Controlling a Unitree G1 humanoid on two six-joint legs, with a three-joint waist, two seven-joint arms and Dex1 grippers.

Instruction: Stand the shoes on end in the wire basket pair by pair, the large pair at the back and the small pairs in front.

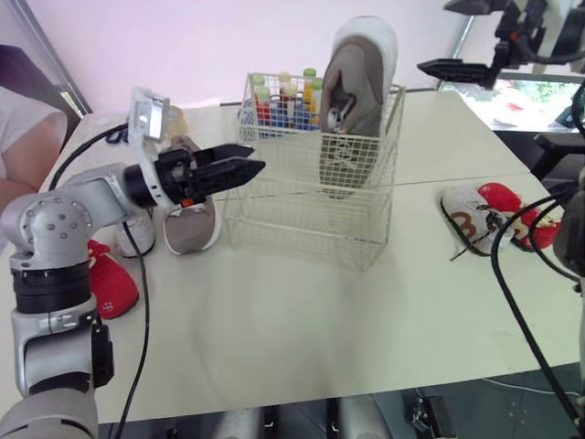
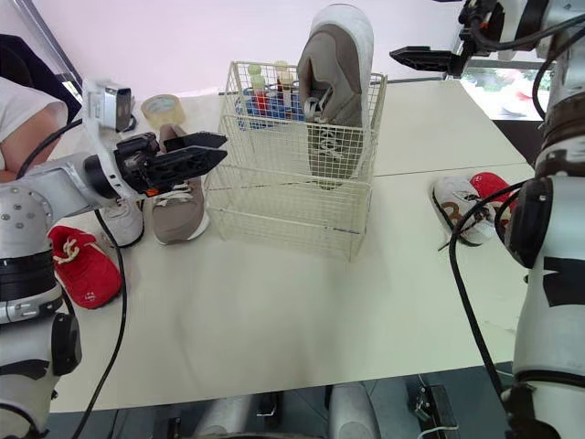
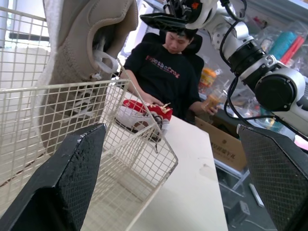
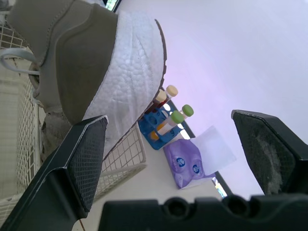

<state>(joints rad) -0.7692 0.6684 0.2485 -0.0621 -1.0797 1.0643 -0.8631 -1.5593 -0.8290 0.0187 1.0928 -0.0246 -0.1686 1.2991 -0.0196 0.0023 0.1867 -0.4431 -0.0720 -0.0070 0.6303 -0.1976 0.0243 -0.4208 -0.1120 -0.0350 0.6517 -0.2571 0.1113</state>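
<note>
A cream wire basket (image 1: 306, 197) stands mid-table. One large grey shoe (image 1: 355, 101) stands on end inside it at the back right, its heel above the rim. Its mate (image 1: 190, 224) lies flat on the table just left of the basket. My left gripper (image 1: 249, 161) hovers open over that lying shoe, pointing at the basket's left wall, with nothing between its fingers. My right gripper (image 1: 432, 37) is open and empty, high up to the right of the standing shoe. A small white shoe (image 1: 468, 215) and a small red shoe (image 1: 514, 212) lie right of the basket.
Another small red shoe (image 1: 111, 285) and a white shoe (image 1: 139, 229) lie at the left. A rack of test tubes (image 1: 279, 99) stands behind the basket, a tape roll (image 2: 163, 110) to its left. A person (image 3: 168, 72) sits beyond the table's right end.
</note>
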